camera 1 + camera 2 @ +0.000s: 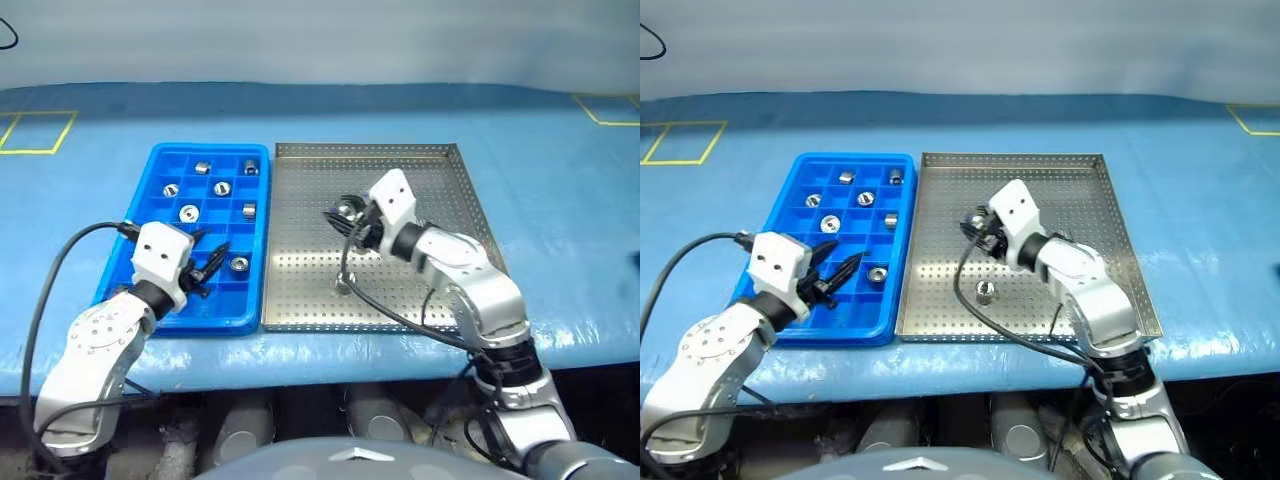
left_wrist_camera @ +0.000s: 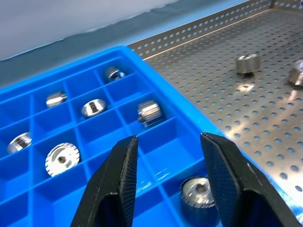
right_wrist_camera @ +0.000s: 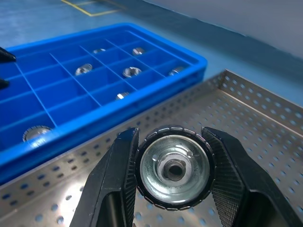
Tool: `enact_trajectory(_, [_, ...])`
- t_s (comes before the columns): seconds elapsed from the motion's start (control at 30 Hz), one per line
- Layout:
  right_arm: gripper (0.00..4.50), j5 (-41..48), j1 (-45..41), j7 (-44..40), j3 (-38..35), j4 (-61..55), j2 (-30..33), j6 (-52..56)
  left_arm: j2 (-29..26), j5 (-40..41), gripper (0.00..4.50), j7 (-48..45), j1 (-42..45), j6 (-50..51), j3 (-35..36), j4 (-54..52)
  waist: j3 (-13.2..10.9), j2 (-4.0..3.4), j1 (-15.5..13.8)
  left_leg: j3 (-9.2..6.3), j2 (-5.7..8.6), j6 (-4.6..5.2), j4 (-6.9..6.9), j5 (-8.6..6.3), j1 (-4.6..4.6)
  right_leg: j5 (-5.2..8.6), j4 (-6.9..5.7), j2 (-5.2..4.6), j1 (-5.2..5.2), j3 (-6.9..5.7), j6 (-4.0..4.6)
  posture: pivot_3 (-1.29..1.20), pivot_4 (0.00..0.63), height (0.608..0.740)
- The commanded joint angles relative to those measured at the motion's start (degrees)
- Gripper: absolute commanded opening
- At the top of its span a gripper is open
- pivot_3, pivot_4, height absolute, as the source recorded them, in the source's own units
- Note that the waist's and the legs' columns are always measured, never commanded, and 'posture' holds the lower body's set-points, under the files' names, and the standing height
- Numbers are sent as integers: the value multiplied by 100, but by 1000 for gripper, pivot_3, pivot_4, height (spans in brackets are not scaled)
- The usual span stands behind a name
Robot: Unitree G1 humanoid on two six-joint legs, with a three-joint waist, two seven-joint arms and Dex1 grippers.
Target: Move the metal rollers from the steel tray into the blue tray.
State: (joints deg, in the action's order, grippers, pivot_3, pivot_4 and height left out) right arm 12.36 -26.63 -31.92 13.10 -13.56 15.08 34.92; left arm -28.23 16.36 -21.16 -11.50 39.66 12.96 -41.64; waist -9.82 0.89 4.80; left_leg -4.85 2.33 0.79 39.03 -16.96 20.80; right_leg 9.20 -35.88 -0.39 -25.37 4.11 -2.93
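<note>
The right gripper [image 3: 173,179] is clenching a metal roller [image 3: 174,166] at frame centre over the steel tray [image 1: 450,200]. The left gripper [image 2: 168,184] is hanging empty, fingers apart, over the blue tray [image 1: 150,180], lower left.

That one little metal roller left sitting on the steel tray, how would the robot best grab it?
The roller stands on end on the steel tray, apart from the rim. Probably best to come from above and pinch its curved side wall across the middle: the fingers then close on two opposite sides, as the right gripper does on the roller it holds.
</note>
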Motion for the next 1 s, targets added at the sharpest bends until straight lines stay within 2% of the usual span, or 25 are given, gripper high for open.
enact_trajectory(0.03, [1725, -50, -470, -382, 416, 588, -300, -502, 39, 9, 2238, 136, -260, 18, 364, -487, 0, 0, -103, -3, 1, 0, 0, 0, 1, -1, -1, -4, 0, -3, 3, 59, 150, 740])
enact_trajectory(0.17, [1725, -145, -1251, -795, 816, 1961, -918, -906, 209, 9, 2238, 295, -677, -8, 590, -759, -1, 1, -261, -17, 3, -2, -2, 1, 2, -12, -1, -7, 1, -20, 37, 112, 150, 740])
enact_trajectory(0.43, [1725, -484, -2221, -1209, 896, 4069, -1707, -1916, 434, -46, 2238, 516, -1020, -48, 486, -1091, -1, -1, -480, -34, 8, -10, -14, 4, 3, -6, -2, -2, -1, -36, 52, 189, 150, 740])
enact_trajectory(0.67, [1725, -658, -2591, -1384, 773, 5168, -2132, -2384, 464, -69, 2238, 597, -1015, -18, 368, -1133, -1, -2, -546, -42, 7, -29, -42, 14, 0, 3, -3, 1, -10, -43, 67, 203, 150, 740])
enact_trajectory(1.0, [1725, -919, -3148, -1136, 435, 6489, -2460, -3117, 415, -99, 2238, 647, -884, 31, 137, -1084, -1, -1, -566, -64, 5, -77, -104, 43, -14, 15, -3, 1, -18, -64, 90, 207, 150, 740])
